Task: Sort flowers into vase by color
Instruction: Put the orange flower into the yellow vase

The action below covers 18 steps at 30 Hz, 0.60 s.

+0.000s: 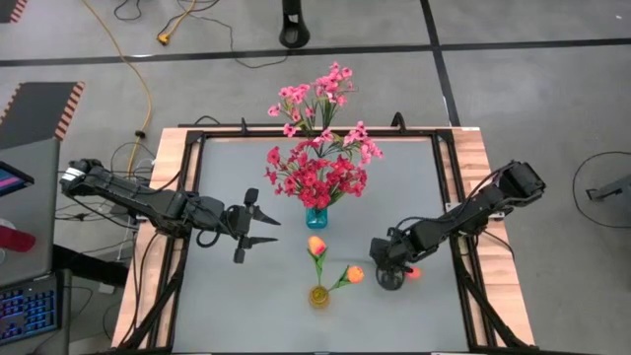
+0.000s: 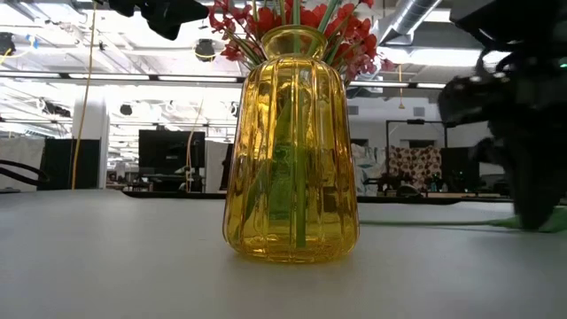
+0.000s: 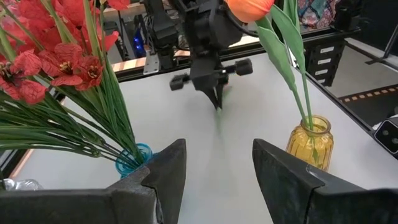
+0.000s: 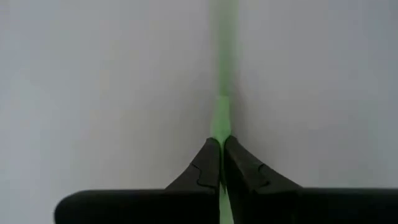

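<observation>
A: Step in hand: right gripper [image 4: 221, 144] is down at the tabletop [image 1: 256, 306], fingers pinched nearly shut on a green stem [image 4: 221, 118] lying flat. High view shows an orange bud [image 1: 413, 271] right beside that gripper, so I read it as the third tulip, already grasped and not lifted.

B: Next move?

A: My guess: raise it clear, tip the stem upright, carry it to the yellow vase [image 1: 318, 295] nearby and thread it into the narrow neck past the stems already in there. Pinch looks thin, so it could swivel.

B: Left side?

A: Left gripper [image 1: 258, 225] hovers over the tabletop, fingers partly open, holding nothing. Waiting.

B: Counts?

A: Two vases. Yellow one holds two orange tulips [image 1: 316, 245]. Farther back, the blue vase [image 1: 315, 216] carries the red and pink sprays [image 1: 320, 158]; too dense to count them. One tulip left on the tabletop, three orange in total.
</observation>
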Available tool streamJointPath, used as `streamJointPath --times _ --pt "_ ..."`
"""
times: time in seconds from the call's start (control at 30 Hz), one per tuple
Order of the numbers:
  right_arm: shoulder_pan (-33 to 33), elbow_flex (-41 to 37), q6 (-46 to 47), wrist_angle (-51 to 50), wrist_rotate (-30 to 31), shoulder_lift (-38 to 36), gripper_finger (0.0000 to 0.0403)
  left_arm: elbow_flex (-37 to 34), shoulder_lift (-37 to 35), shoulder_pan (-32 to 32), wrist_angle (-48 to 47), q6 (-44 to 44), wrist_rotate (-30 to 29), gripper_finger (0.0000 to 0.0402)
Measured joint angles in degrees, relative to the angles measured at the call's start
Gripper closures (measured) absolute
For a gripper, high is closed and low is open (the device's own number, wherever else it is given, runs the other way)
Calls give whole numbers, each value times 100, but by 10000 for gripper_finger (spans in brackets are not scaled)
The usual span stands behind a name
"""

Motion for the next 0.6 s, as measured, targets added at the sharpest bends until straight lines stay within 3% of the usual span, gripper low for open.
streamJointPath --times 0.23,0.43,0.6 --pt "-2 781 -2126 -1973 152 2 363 0 0 2 2 0 0 228" --pt "-49 1005 -4072 -2242 277 2 363 0 0 1 2 -8 -2 228" --pt "-184 1005 -5070 -2325 669 2 363 0 0 0 4 -20 -111 228"
